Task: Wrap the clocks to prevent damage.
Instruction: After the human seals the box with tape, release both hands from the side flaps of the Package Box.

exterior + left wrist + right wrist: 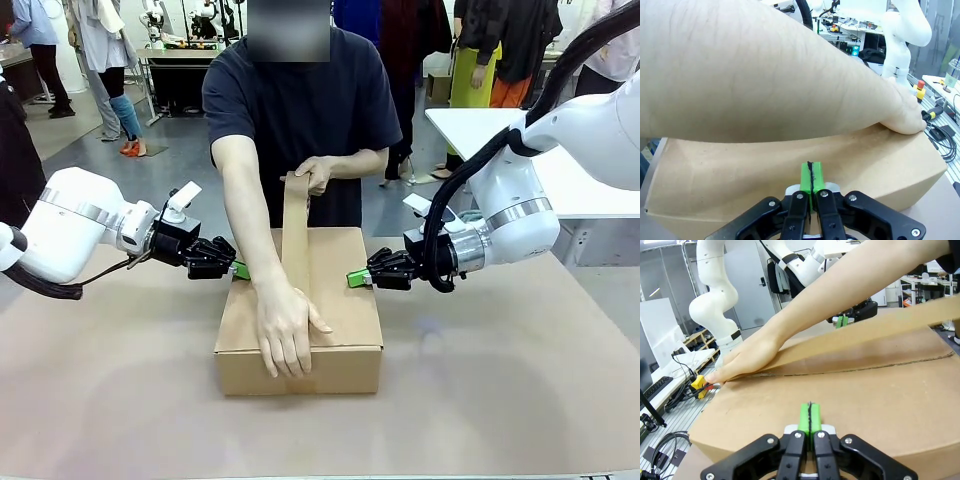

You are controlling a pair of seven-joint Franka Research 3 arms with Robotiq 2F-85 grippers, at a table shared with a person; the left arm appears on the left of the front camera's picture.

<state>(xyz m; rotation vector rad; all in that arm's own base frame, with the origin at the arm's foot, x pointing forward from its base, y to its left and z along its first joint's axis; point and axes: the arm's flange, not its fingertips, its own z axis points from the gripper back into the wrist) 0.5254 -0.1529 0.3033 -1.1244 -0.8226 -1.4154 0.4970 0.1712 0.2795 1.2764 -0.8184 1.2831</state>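
A closed cardboard box [350, 310] lies in the middle of the table; no clock can be seen. A person presses a brown tape strip [296, 230] along its top with one hand [287, 335] and holds the strip's far end up with the other hand [318, 172]. My left gripper [240, 270] is shut, its green pads [811, 176] together against the box's left side [740, 180], under the person's forearm [740, 75]. My right gripper [355, 279] is also shut, its tips [810, 417] at the box's right side [880, 400].
The brown table [500, 400] has free room in front of the box and to both sides. A white table [470, 125] stands at the back right. Other people and work tables fill the background behind the person.
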